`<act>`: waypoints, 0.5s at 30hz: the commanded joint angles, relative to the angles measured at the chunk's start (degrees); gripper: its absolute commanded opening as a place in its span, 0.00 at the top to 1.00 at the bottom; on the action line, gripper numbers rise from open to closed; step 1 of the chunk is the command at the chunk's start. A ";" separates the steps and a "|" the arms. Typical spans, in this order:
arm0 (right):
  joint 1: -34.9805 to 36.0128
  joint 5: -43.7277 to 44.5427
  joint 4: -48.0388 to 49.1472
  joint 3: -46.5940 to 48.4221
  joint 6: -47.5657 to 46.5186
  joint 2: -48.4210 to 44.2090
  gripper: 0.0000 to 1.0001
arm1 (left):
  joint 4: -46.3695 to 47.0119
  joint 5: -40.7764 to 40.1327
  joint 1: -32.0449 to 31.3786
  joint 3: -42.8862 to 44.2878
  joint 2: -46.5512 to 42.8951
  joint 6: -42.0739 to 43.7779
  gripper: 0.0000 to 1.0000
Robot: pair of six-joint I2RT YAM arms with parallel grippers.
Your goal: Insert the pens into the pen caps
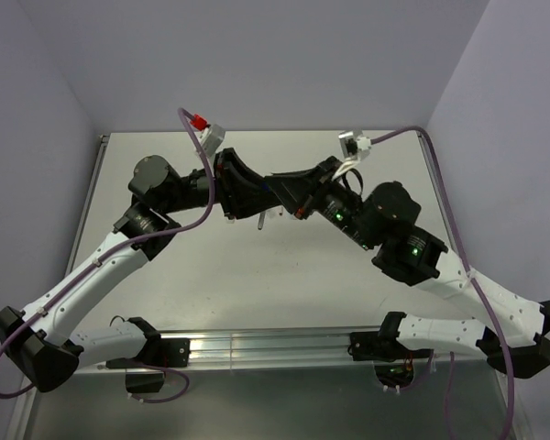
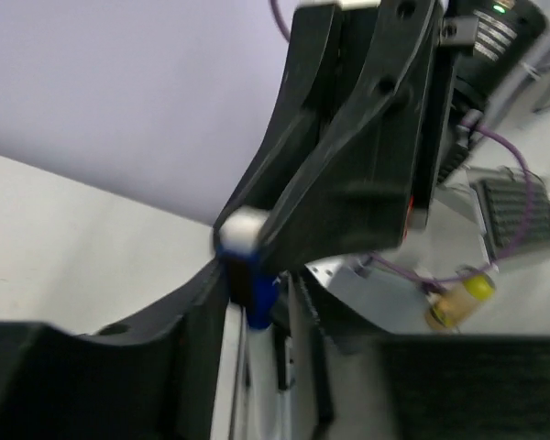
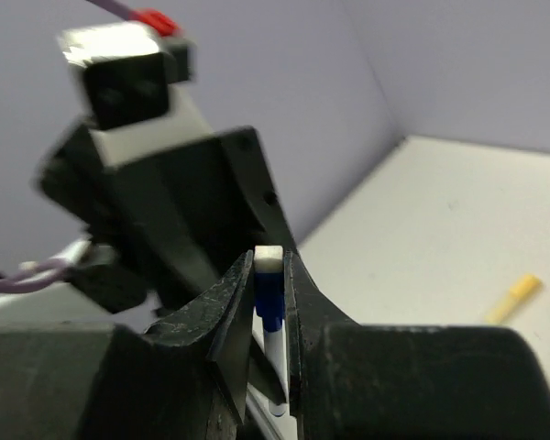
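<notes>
- The dark blue cap (image 3: 269,298) is pinched between the narrow jaws of the right gripper (image 3: 269,268), held in mid-air above the table (image 3: 458,211).
- The thin pen (image 3: 275,353) is seen entering the cap from below; this pair is judged joined or nearly so.
- The left gripper (image 2: 257,321) is set around the pen's body; whether it is clamped cannot be told.
- A yellow piece (image 3: 513,298) is left lying on the table, so more pairing is judged to remain.

Overhead view, close wrist views sharing pen (image 3: 274,353)
</notes>
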 commanded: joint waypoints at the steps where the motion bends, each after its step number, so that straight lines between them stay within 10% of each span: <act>1: -0.67 6.63 -15.67 7.92 1.16 3.40 1.00 | -1.63 -9.02 0.05 0.13 -2.41 3.80 0.61; 15: -22.90 3.66 -27.11 14.12 1.60 12.54 1.00 | -22.01 -28.88 0.05 -4.36 -5.48 12.95 0.45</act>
